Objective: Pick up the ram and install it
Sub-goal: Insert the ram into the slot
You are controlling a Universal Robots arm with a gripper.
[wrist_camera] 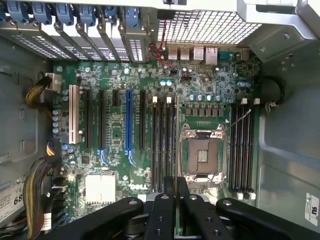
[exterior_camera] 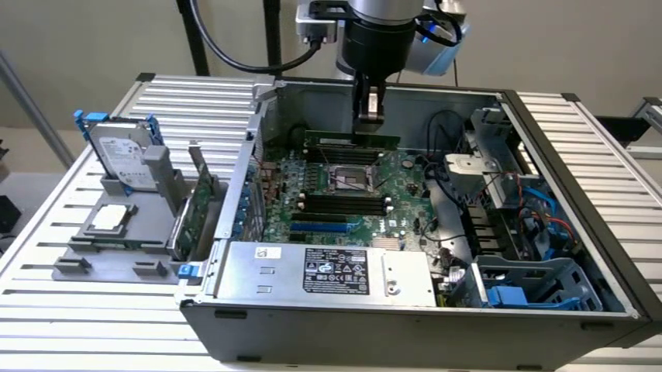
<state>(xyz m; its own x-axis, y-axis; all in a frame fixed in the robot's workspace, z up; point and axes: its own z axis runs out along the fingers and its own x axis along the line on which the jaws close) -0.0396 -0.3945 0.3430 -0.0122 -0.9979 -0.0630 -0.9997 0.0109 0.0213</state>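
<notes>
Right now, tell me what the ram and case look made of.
Ram: green circuit board, likely fibreglass, matte, with dark chips in a row. Case: probably sheet steel, dull grey, with folded edges and a perforated panel.

White "DELL" lettering [wrist_camera: 137, 186] is printed on the green motherboard [wrist_camera: 150, 85]. "69" is read on a white sticker [wrist_camera: 7, 200]. The black rating label [exterior_camera: 342, 271] stays illegible.

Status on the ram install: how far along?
Done: pickup, the gripper is shut on the ram. In hand: ram held above the board, over the slots next to the socket. Left: seating it; those slots look empty.
</notes>
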